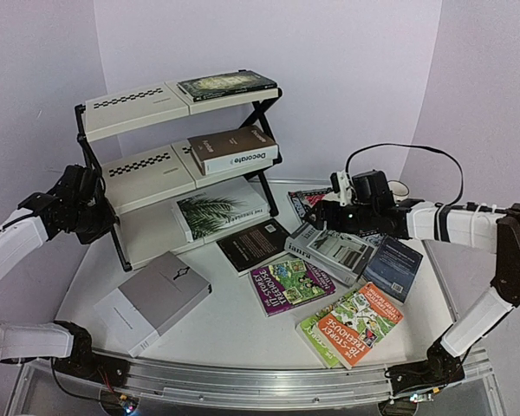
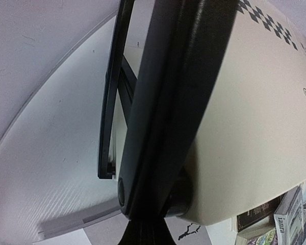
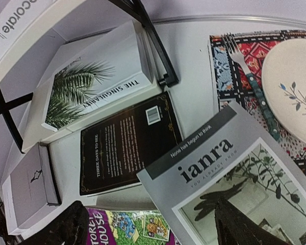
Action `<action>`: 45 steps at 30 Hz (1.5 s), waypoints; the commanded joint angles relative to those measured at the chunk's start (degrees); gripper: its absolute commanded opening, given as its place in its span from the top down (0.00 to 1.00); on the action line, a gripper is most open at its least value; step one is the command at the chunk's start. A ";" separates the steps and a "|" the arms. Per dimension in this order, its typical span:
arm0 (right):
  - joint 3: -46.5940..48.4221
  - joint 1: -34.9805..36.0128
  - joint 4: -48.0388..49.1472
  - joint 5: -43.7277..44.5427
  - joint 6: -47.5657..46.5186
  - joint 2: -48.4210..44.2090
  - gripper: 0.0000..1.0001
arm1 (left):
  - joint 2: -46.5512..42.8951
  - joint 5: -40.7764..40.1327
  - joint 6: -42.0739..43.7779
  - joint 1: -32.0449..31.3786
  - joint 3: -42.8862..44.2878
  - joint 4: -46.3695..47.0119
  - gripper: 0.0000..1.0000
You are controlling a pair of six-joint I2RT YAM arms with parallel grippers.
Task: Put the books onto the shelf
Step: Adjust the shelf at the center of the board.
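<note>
The shelf (image 1: 134,108) carries a dark book (image 1: 227,84) on top, the brown "Decorate" book (image 1: 234,149) in the middle and the palm-leaf book (image 1: 218,214) at the bottom. A plain grey book (image 1: 153,301), a black one (image 1: 254,243), the grey "ianra" book (image 3: 229,168), a dark blue one (image 1: 393,267) and two colourful paperbacks (image 1: 292,284) lie on the table. My left gripper (image 2: 145,227) is shut, its tips against the shelf's black frame (image 2: 163,102) at the left end. My right gripper (image 3: 150,229) hangs open over the grey "ianra" book's near corner.
A patterned placemat (image 3: 239,56) with a cream plate (image 3: 290,87) and a fork (image 3: 255,87) lies at the back right, partly under the grey book. A metal rail (image 1: 243,381) runs along the table's front edge. Walls close in behind and at both sides.
</note>
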 commanded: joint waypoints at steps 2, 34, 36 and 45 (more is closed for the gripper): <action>-2.20 -0.04 -4.29 0.67 2.90 -3.64 0.15 | 2.67 -7.11 3.58 0.36 1.67 6.79 1.00; -1.64 0.28 -28.64 0.52 10.75 -7.03 0.07 | 1.43 6.37 10.76 1.75 3.15 9.75 0.86; -1.23 1.38 -27.89 -0.90 11.20 -6.40 0.09 | -0.48 8.37 9.32 1.77 2.87 6.20 0.78; 4.78 12.55 -17.73 -3.79 13.41 1.47 0.10 | -6.61 16.61 -4.66 1.72 -4.58 -4.77 0.05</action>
